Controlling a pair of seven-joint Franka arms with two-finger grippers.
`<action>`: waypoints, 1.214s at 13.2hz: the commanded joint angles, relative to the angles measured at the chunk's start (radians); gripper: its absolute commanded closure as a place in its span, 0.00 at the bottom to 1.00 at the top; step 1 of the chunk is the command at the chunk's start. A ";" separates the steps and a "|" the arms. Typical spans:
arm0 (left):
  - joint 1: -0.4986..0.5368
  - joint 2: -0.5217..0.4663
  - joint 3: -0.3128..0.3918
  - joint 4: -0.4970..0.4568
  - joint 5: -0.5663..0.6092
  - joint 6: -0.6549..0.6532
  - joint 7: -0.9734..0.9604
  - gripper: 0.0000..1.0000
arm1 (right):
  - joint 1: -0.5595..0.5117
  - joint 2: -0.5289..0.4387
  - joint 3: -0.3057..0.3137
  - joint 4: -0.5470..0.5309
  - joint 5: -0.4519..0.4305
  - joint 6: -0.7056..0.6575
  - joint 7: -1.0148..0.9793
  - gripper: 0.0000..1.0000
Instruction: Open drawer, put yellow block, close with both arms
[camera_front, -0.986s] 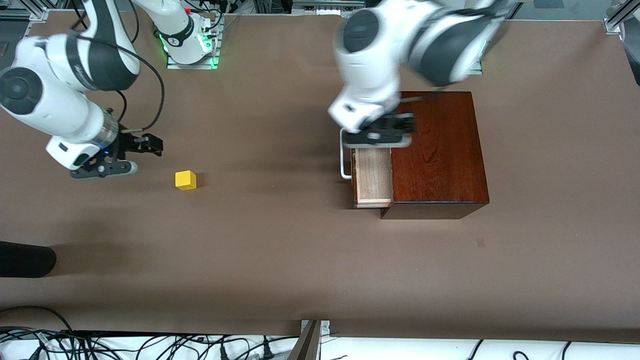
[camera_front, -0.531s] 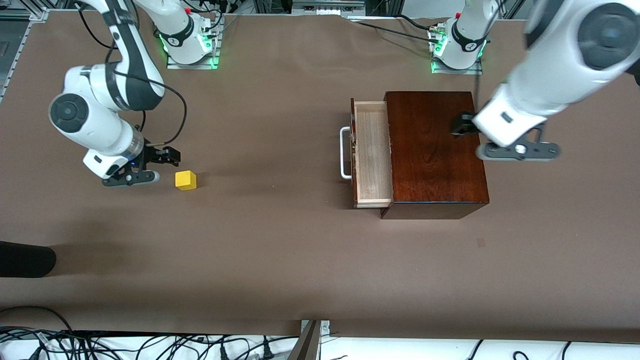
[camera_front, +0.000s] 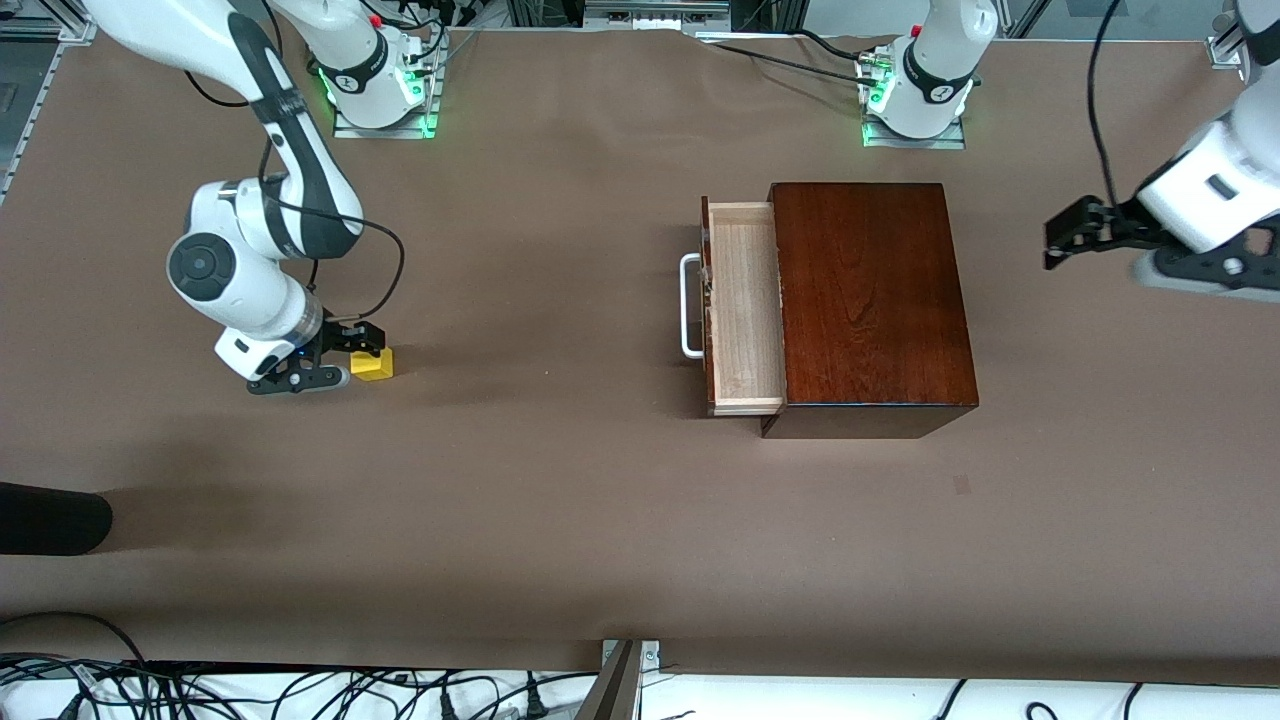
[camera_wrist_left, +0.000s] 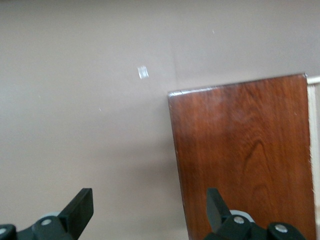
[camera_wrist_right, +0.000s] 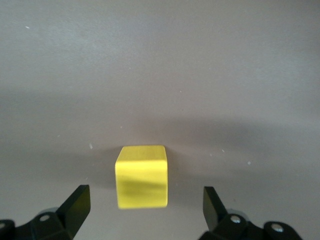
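Observation:
The drawer (camera_front: 745, 305) stands pulled out of the dark wooden box (camera_front: 870, 300), its pale tray empty and its white handle (camera_front: 688, 305) facing the right arm's end of the table. The yellow block (camera_front: 373, 365) lies on the table near that end. My right gripper (camera_front: 358, 345) is open and low over the block. In the right wrist view the block (camera_wrist_right: 141, 176) lies between the spread fingers of the right gripper (camera_wrist_right: 145, 202), untouched. My left gripper (camera_front: 1065, 240) is open and empty, in the air past the box at the left arm's end. The left wrist view shows the left gripper (camera_wrist_left: 147, 200) and the box top (camera_wrist_left: 245, 155).
A black object (camera_front: 50, 518) lies at the table's edge at the right arm's end, nearer the front camera. Cables run along the near edge. The arm bases (camera_front: 380, 90) (camera_front: 915, 95) stand at the back. A small mark (camera_front: 961, 485) is on the brown table.
My left arm swung from the drawer's handle across the box to the left arm's end of the table. My right gripper moved in and down to the yellow block. The drawer stays open.

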 joint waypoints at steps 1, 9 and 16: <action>-0.019 -0.078 0.008 -0.130 -0.012 0.077 -0.003 0.00 | -0.001 0.015 -0.001 -0.035 0.015 0.061 0.000 0.00; -0.005 -0.010 0.012 -0.035 -0.012 -0.021 -0.020 0.00 | -0.001 0.055 0.001 -0.085 0.015 0.139 0.000 0.18; -0.008 0.001 0.002 -0.013 -0.014 -0.021 -0.024 0.00 | -0.001 0.061 0.001 -0.072 0.021 0.139 -0.002 0.79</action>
